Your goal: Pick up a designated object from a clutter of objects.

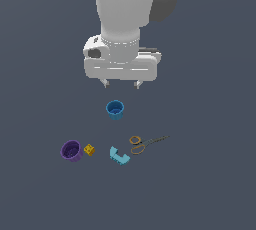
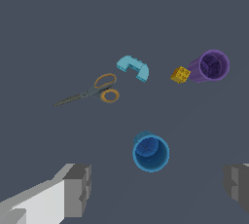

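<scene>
The purple cup [image 1: 71,151] stands upright on the floor, mouth up, at the exterior view's left, the leftmost piece of the scatter. Touching or just beside its right flank sits the tiny yellow block [image 1: 89,149]. Further right lies the light-blue bracket [image 1: 119,155], and just beyond that the scissors [image 1: 142,144], orange loops toward the bracket, blades pointing off to the exterior view's right. The blue cup [image 1: 115,109] stands apart from the row, farther back, also upright.

My pincer [image 1: 120,84] hangs high over the floor, spread wide, nothing between the fingers, roughly above the blue cup and well away from the purple one. From my wrist view I see both fingers [image 2: 78,189] at the frame's edges, the blue cup between them below, the purple cup [image 2: 210,66] off to one side, the yellow block against it.
</scene>
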You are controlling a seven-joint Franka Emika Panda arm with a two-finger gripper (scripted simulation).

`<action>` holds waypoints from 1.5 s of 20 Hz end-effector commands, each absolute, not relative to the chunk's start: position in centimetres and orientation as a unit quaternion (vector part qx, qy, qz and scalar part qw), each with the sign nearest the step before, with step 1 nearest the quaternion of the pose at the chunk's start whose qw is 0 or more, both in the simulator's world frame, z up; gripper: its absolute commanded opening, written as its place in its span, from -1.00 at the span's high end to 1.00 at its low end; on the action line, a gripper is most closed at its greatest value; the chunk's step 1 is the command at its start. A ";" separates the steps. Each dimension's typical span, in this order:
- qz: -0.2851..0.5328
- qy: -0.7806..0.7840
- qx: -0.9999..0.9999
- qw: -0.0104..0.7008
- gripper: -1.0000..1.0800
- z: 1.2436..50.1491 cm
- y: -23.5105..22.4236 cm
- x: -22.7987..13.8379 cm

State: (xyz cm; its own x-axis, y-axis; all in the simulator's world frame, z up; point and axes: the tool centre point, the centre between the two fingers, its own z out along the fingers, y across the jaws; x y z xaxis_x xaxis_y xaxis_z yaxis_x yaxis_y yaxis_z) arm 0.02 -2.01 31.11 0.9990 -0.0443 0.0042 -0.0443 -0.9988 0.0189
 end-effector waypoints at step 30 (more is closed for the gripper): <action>0.049 -0.219 0.974 0.010 -0.23 24.1 -8.5 5.4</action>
State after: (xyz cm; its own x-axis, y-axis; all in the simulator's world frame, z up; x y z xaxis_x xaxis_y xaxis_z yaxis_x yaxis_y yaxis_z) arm 4.82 -7.60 25.09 0.9216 -0.3782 0.0872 -0.3799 -0.9250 0.0028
